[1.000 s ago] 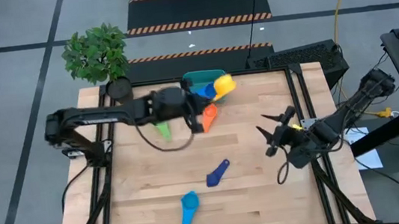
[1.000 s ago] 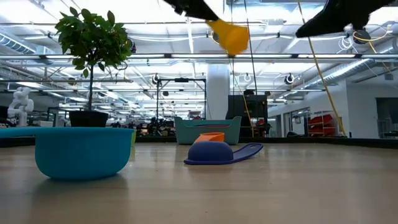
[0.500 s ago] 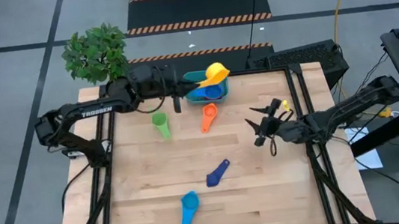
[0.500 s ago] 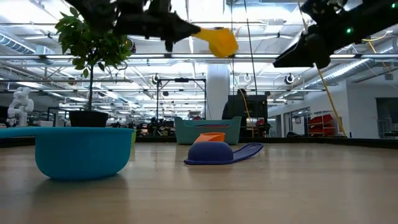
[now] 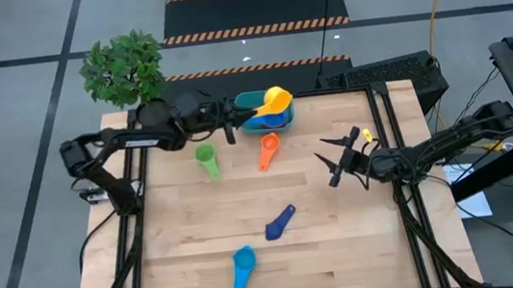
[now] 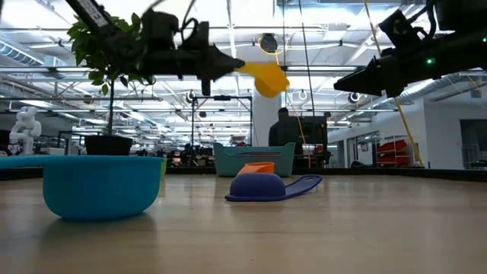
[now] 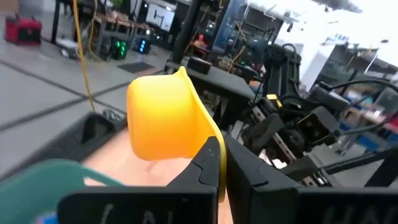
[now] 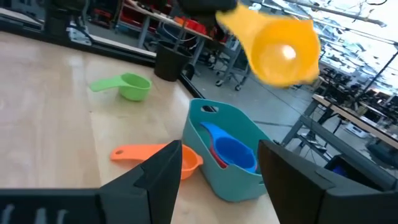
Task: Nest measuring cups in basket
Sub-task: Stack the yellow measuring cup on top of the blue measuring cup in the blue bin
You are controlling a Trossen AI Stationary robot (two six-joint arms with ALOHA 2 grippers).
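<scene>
My left gripper (image 5: 247, 115) reaches in from the table's left and is shut on a yellow measuring cup (image 5: 277, 98), held in the air over the teal basket (image 5: 249, 97) at the far edge. A blue cup (image 8: 235, 153) lies in the basket over a red one (image 8: 213, 151). On the table lie a green cup (image 5: 206, 157), an orange cup (image 5: 268, 148), a dark blue cup (image 5: 280, 223) and a light blue cup (image 5: 242, 265). My right gripper (image 5: 331, 162) hangs open at mid right, above the table, facing the basket and touching nothing. My left gripper pinches the yellow cup's flat handle (image 7: 214, 140) between its two fingers (image 7: 210, 163). The fingers lie level, coming from the table's left, along the handle. The cup (image 6: 266, 78) is lifted clear above the basket, tipped on its side, its mouth (image 8: 280, 53) toward my right gripper.
A black pot with a green plant (image 5: 124, 67) stands at the far left corner, just behind my left arm. In the low view the light blue cup (image 6: 103, 185) sits close to the camera. Bare wood lies between the loose cups.
My left gripper has carried the yellow cup toward the far edge, over the basket, then lowered it, rolling so the cup tips onto its side. My right gripper has moved toward the table's left and sunk, staying open.
</scene>
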